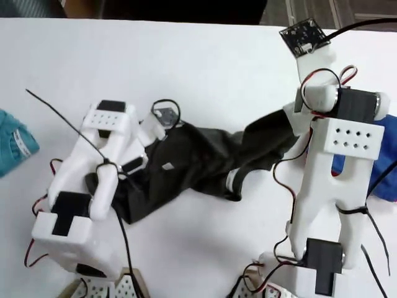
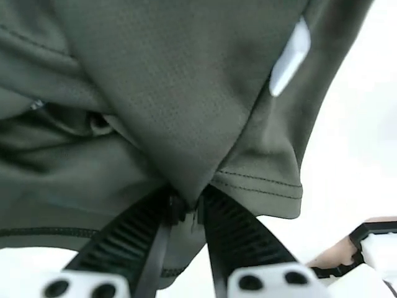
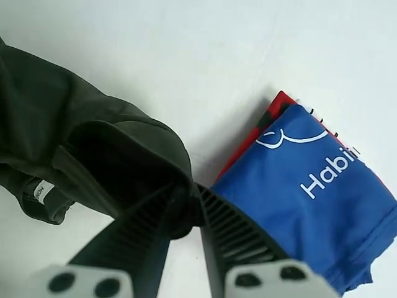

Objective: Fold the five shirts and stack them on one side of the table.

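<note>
Your left gripper [image 2: 186, 208] pinches a fold of the dark shirt [image 1: 192, 167], which lies stretched across the middle of the worktop [image 1: 205, 68]. Your right gripper [image 3: 186, 200] is clamped on its other end. A folded blue shirt [image 3: 316, 205] lies at the high view's right edge and a teal shirt [image 1: 15, 143] at its left edge.

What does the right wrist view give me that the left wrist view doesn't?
Right wrist view, not the left: a folded blue fabric shirt with white lettering lying on folded red fabric, and the right gripper.
Left wrist view, not the right: the left gripper, a stitched hem and a white strip tag.
Both: the dark grey-green fabric shirt, pinched in that arm's shut gripper, above the white table.
</note>
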